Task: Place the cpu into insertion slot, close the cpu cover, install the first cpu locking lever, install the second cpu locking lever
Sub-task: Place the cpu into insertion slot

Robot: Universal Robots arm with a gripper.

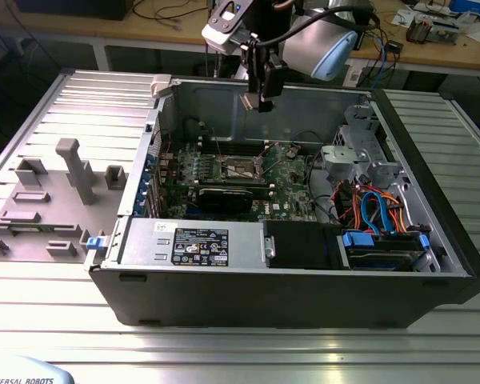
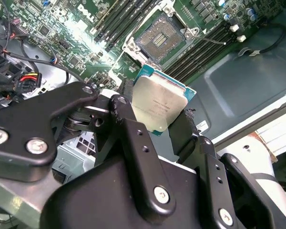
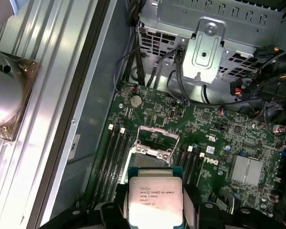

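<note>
The gripper [image 1: 260, 100] hangs over the open case [image 1: 432, 200], well above the board [image 1: 292, 184], with the cpu [image 1: 251, 102] at its tip. In both wrist views the jaws are closed on the cpu [image 2: 159, 107] by two opposite edges. They stand only as far apart as the chip is wide, one finger [image 2: 126, 119] on one side and the other finger [image 2: 188, 126] on the other. That edge grip leaves the metal top facing the wrist and the underside bare toward the board, which I judge is how the chip must meet the contacts. It is held roughly flat rather than on edge, probably so it can settle squarely. The slot [image 2: 161, 38] lies on the board beyond the chip, its dark centre bare and nothing seated in it. In the exterior view the slot [image 1: 238, 166] sits slightly toward that view's left of the gripper and nearer, so chip and slot are well apart. The cover [image 3: 152, 151] seems swung up off the slot, green board showing through its window, which would leave the way down open; its exact tilt is hard to judge. Long memory slots [image 2: 200, 52] run beside the slot on both sides, so there is little room for drift. No part of the chip touches the board or the case.
</note>
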